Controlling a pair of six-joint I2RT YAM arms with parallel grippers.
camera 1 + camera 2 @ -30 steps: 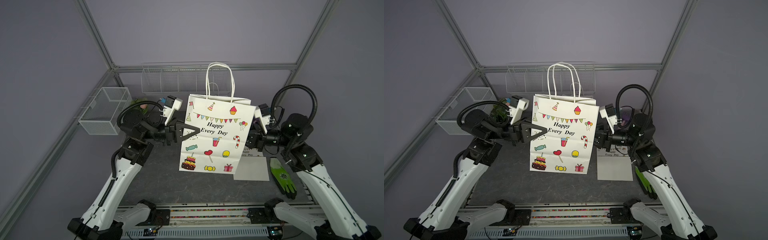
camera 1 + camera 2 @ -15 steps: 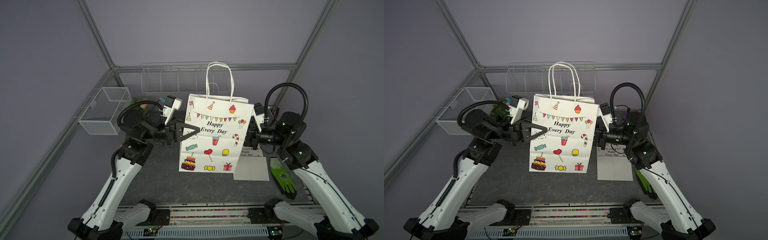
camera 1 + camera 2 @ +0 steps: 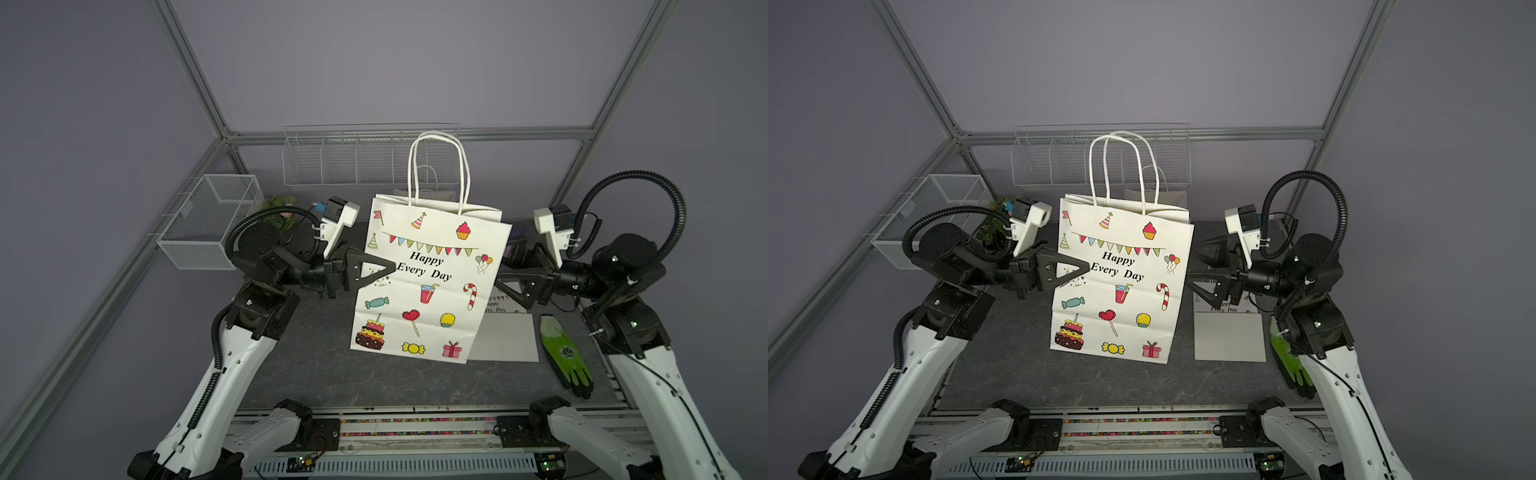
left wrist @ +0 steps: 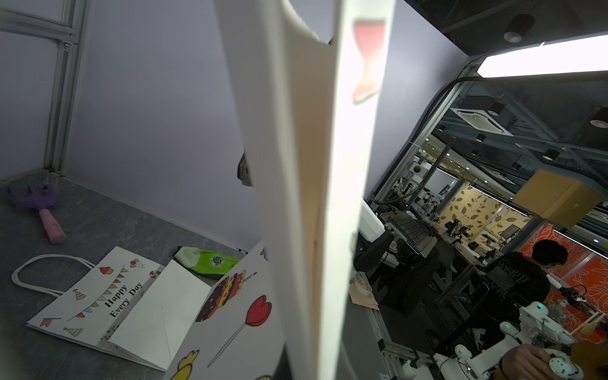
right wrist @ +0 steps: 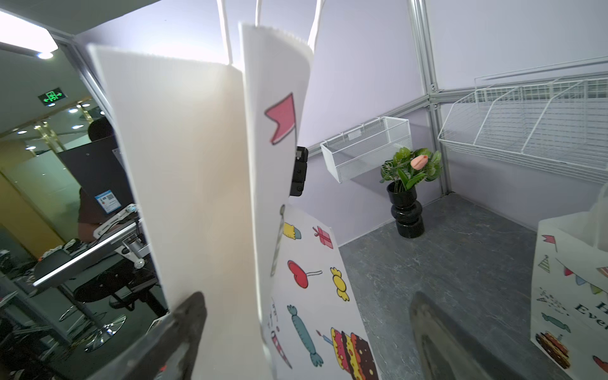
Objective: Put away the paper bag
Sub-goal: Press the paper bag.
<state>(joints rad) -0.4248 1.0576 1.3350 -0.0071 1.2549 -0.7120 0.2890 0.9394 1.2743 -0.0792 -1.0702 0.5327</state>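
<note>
**Item inspected:** paper bag [image 3: 432, 299], white, with two looped white cord handles [image 3: 438, 166] and a serrated top rim. The front panel is printed with "Happy Every Day", coloured bunting, party hats, a flag, cupcake, balloons, drink, candy cane, lollipop, sweets, layered cake and gift box. Faint horizontal creases cross the panel. The side gussets are folded inward and the mouth is nearly closed.

**Position:** upright with a slight lean, over the middle of the worktop [image 3: 324, 374]. Its base does not touch the worktop.

**Left fingers** [image 3: 380, 268]: pressed together, pinching the bag's edge on the left arm's side at about mid-height.

**Right fingers** [image 3: 1209, 286]: spread wide, one on each side of the bag's opposite edge, not gripping it.

**Other items:** a second bag of the same print [image 3: 505, 332] lies flat towards the worktop's right edge. A green glove [image 3: 565, 353] lies just beside it at that edge.
</note>
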